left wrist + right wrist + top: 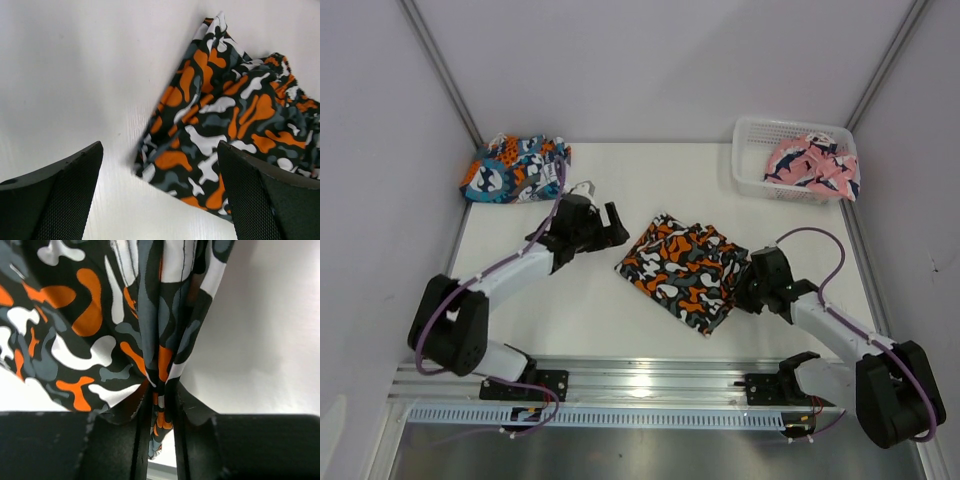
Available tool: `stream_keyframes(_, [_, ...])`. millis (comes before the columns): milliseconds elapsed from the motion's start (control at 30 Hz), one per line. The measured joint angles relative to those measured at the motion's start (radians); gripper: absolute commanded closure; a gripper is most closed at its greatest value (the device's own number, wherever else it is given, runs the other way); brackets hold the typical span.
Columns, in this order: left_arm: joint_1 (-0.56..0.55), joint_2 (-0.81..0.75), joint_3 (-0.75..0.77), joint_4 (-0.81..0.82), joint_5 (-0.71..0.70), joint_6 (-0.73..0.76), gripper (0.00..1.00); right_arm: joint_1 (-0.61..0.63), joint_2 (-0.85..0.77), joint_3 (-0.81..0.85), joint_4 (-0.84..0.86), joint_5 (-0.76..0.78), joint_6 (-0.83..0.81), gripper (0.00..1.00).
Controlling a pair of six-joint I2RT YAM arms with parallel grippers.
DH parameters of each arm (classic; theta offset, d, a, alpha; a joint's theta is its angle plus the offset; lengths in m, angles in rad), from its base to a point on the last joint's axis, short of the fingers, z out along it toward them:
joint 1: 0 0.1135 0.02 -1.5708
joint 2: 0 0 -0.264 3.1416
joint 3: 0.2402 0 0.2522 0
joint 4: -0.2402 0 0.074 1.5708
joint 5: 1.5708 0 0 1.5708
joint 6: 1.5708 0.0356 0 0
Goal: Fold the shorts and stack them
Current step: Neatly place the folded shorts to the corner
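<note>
The orange camouflage shorts (685,272) lie folded in a rough square at the middle of the table (580,310), between the two arms. The right gripper (748,285) is at their right edge with its jaws clamped on a bunched fold of the cloth, while the left gripper (612,222) hangs just beside their left corner with its jaws wide apart. The blue patchwork shorts (515,168) sit at the far left corner of the table, and the pink shorts (812,165) lie in the white basket (750,150) at the far right
</note>
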Motion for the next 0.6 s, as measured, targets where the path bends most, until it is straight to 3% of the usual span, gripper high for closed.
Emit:
stream_keyframes(200, [0.001,0.195,0.134,0.002,0.072,0.106,0.03,-0.082,-0.015,0.071,-0.135,0.011,-0.115,0.74])
stream_keyframes(600, [-0.053,0.321,0.137,0.132,0.319,0.155,0.01,-0.154,0.054,0.110,-0.163,-0.043,-0.244,0.74])
